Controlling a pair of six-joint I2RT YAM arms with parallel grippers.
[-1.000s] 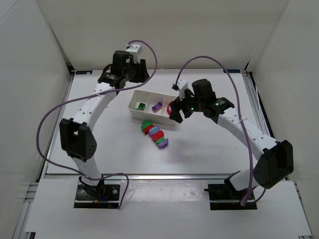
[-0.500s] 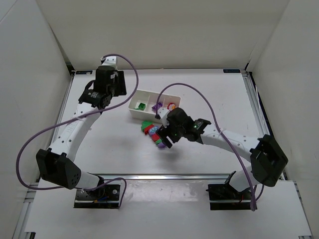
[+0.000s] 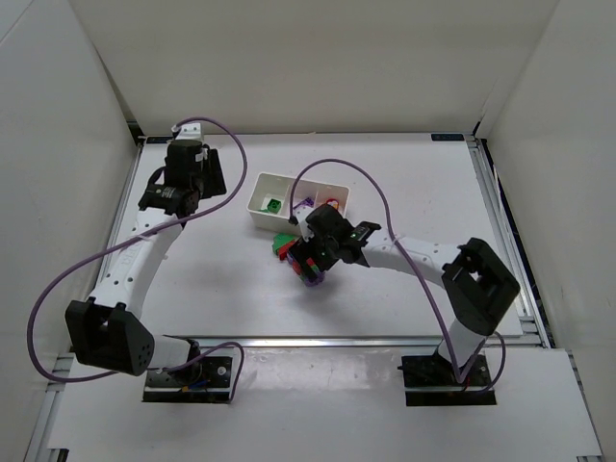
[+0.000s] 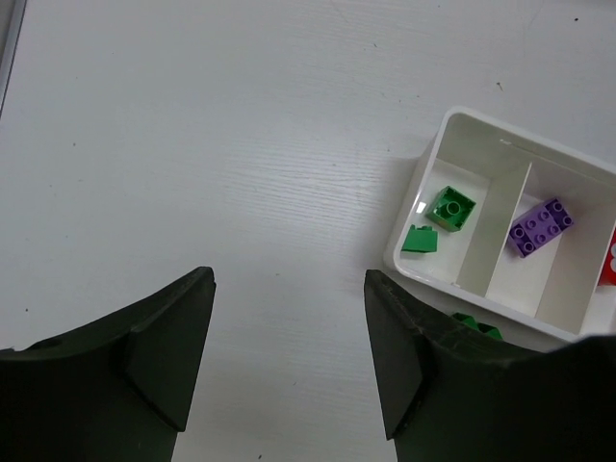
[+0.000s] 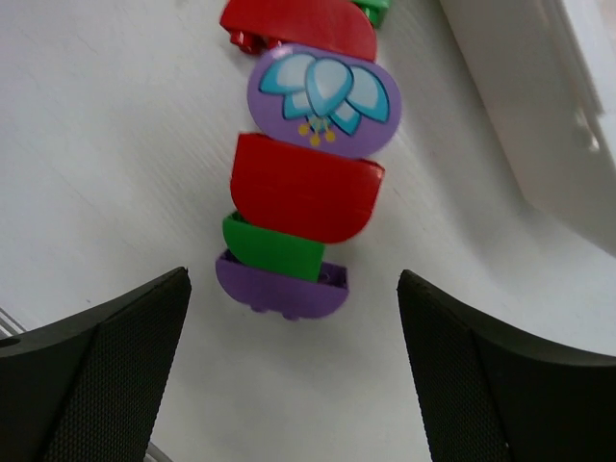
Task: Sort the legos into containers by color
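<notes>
A row of joined legos lies on the table just in front of the white tray (image 3: 262,181). In the right wrist view the row runs red (image 5: 298,21), purple with a lotus print (image 5: 322,94), red (image 5: 303,188), green (image 5: 271,248), purple (image 5: 281,289). My right gripper (image 5: 294,337) is open and empty, its jaws either side of the row's near purple end; from above it (image 3: 306,265) covers most of the row. My left gripper (image 4: 289,366) is open and empty, left of the tray (image 4: 409,260). Two green bricks (image 4: 450,208) lie in the left compartment and a purple brick (image 4: 541,226) in the middle one.
A red piece (image 4: 608,265) shows at the edge of the right compartment. A green lego (image 4: 476,325) lies just outside the tray's front wall. The tray's wall (image 5: 520,115) is close on the right of the right gripper. White enclosure walls surround the table.
My right gripper has moved from over the tray's right end down and left onto the row of legos. My left arm has swung left, away from the tray.
</notes>
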